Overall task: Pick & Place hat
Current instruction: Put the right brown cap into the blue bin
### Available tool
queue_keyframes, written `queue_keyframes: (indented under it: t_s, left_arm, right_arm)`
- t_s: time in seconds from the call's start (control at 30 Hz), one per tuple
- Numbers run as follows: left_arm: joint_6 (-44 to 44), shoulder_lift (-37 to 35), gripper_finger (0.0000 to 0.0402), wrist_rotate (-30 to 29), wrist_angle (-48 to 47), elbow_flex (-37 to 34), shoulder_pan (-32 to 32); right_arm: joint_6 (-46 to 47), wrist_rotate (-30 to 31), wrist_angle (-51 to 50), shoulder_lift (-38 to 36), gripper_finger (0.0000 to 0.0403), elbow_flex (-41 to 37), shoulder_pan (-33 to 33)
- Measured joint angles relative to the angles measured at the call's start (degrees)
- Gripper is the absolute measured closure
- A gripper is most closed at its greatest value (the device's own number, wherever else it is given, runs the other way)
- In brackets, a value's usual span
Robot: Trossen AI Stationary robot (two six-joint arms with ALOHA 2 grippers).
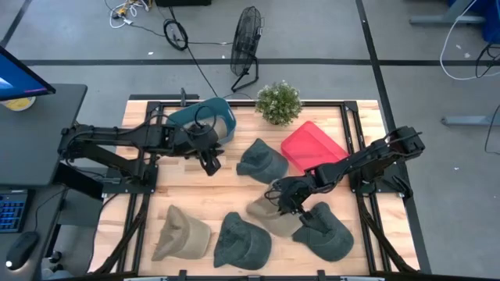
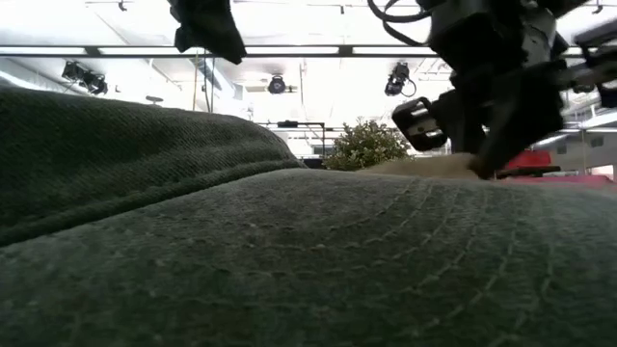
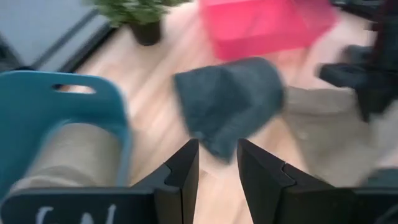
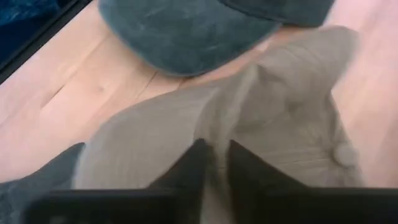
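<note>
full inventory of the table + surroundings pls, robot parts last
Grey-green caps: 3; one mid-table, one at the near edge, one near right.
Tan caps on the table: 2; one near left, one under the right gripper.
Teal bin: 1, far left of the table, with a tan cap inside.
Pink bin: 1, far right of centre.
Potted plant: 1, green, far edge.
Floor fan: 1, black, beyond the table.
Monitor: 1, on the desk at left.
Left gripper: beside the teal bin, fingers slightly apart, empty.
Right gripper: down on the tan cap, fingers pinching its fabric.
</note>
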Motion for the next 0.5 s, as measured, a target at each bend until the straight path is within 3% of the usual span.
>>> queue_keyframes:
  t_s: [0.1,0.23,0.33,0.5]
  left_arm:
    - [0.04,0.0,0.0289,2.15,2.21,0.0,-1.43]
    - [0.07,0.0,0.0289,2.48,5.0,0.0,-3.42]
    - [1.76,0.0,0.0289,2.47,6.83,0.0,-4.77]
    - [9.87,0.0,0.0289,2.48,8.48,0.0,-6.97]
  right_arm:
    - [0.05,0.11,-5.09,-0.04,0.039,4.45,-0.42]
    - [-0.35,1.37,-15.46,-0.09,0.0385,13.04,-0.73]
    - [-4.74,5.7,-21.09,-0.15,0.0395,18.47,-1.7]
    - [-13.52,10.57,-21.61,-0.15,0.0395,22.9,-5.97]
